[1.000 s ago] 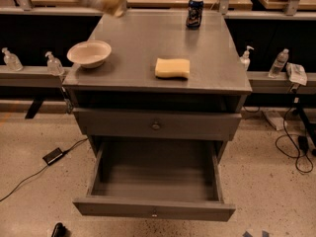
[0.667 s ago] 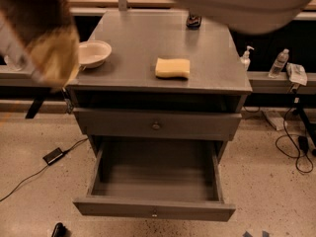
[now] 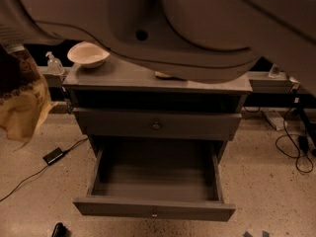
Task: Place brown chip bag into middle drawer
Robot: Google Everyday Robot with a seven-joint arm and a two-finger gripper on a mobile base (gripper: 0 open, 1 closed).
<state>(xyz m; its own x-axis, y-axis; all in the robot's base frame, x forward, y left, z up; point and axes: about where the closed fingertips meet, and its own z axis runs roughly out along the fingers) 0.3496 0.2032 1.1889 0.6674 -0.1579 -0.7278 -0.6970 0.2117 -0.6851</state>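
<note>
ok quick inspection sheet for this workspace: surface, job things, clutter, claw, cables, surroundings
surface: grey cabinet top, right part hidden by the robot arm
job's things: brown chip bag hangs at the left edge, beside the cabinet; middle drawer pulled open, nothing seen inside
clutter: white bowl; sponge, mostly hidden
claw: not in view, somewhere above the bag behind the arm
cables: one with black adapter on floor left; loops right
surroundings: speckled floor; pump bottle on side ledge
</note>
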